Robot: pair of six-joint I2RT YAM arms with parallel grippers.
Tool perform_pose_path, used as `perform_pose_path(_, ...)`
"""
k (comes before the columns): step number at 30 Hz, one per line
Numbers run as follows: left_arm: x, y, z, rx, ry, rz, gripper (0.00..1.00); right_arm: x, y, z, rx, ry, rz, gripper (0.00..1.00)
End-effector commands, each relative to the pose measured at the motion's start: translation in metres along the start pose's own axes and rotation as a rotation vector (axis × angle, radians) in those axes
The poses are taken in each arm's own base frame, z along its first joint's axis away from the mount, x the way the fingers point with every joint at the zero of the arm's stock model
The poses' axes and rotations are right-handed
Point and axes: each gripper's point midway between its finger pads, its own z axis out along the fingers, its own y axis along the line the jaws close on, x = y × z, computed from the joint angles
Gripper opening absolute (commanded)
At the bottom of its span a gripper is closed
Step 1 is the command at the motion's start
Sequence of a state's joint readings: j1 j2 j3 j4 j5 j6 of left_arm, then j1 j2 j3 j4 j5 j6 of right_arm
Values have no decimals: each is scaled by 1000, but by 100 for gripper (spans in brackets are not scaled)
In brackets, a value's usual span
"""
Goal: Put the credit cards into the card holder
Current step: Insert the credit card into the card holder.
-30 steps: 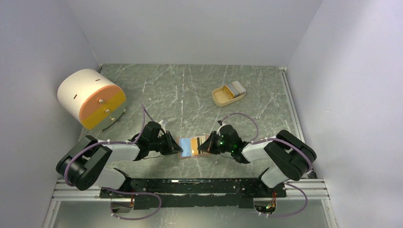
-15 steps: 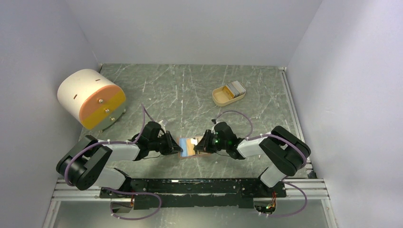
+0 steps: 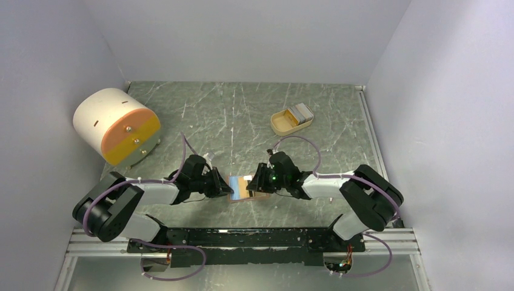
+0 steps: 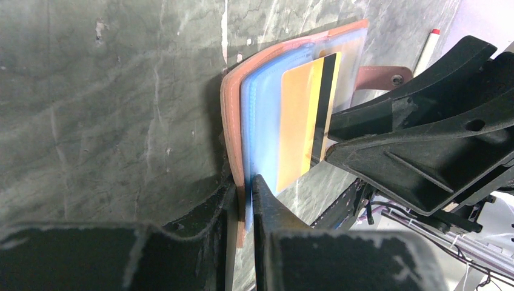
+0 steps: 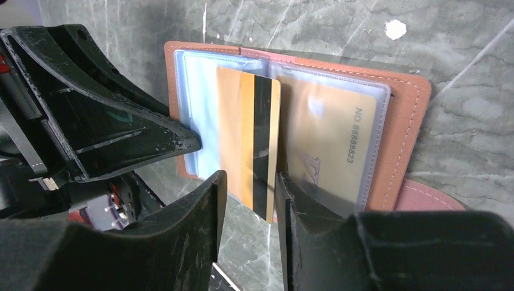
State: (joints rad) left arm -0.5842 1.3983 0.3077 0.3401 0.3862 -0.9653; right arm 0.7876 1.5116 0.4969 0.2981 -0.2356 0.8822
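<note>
The salmon-pink card holder [image 3: 241, 188] lies open on the table between both grippers; it also shows in the left wrist view [image 4: 230, 121] and the right wrist view [image 5: 406, 121]. My left gripper [image 3: 227, 188] [image 4: 245, 189] is shut on its left edge, cover and blue sleeves together. An orange card with a black stripe [image 5: 239, 133] [image 4: 300, 121] sits partly in a sleeve, its near end sticking out. My right gripper [image 3: 257, 183] [image 5: 250, 182] is open, its fingers either side of that end. A beige numbered card [image 5: 327, 139] is inside a clear sleeve.
A beige oval tray [image 3: 280, 126] at the back right holds more cards [image 3: 299, 112]. A big white-and-orange drum with drawers [image 3: 115, 124] stands at the back left. The holder's snap tab [image 5: 424, 197] lies on the table beside my right fingers.
My right gripper has moved left, from the holder's right edge to over its right half, and the orange card has gone further in. The left gripper has stayed put.
</note>
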Motion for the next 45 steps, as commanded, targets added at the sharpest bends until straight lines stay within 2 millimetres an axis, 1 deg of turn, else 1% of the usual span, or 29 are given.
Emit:
perform_pose_path(1,-2,-1,1,-5,-2,15,18,9,-33,-3,142,21,-24,40)
perform_pose_path(8,-2,-5,0,21,-5,14,18,10,-20,1,68,28,-22,41)
perform_pose_path(14,-1,-13,-1,59,0,28,19,14,-4,8,4,58,-41,33)
perform_pose_path(17,-2,-16,-1,58,2,38,19,16,-3,11,3,72,-53,29)
perform_pose_path(20,-2,-18,-1,68,4,42,19,16,-7,10,24,73,-60,29)
perform_pose_path(22,-1,-18,-1,69,6,38,19,15,-9,8,34,66,-60,32)
perform_pose_path(25,0,-18,-1,74,4,39,20,12,-11,6,48,47,-61,38)
perform_pose_path(28,-1,-19,-2,78,-1,42,20,9,-9,7,43,36,-72,42)
perform_pose_path(33,1,-21,-1,90,5,45,20,1,-1,14,25,31,-86,44)
perform_pose_path(36,0,-22,-2,97,2,49,20,0,6,18,-6,35,-93,44)
perform_pose_path(39,0,-27,-4,116,-1,62,21,3,11,20,-42,49,-106,42)
perform_pose_path(45,0,-33,-4,142,2,75,22,9,15,19,-81,78,-125,33)
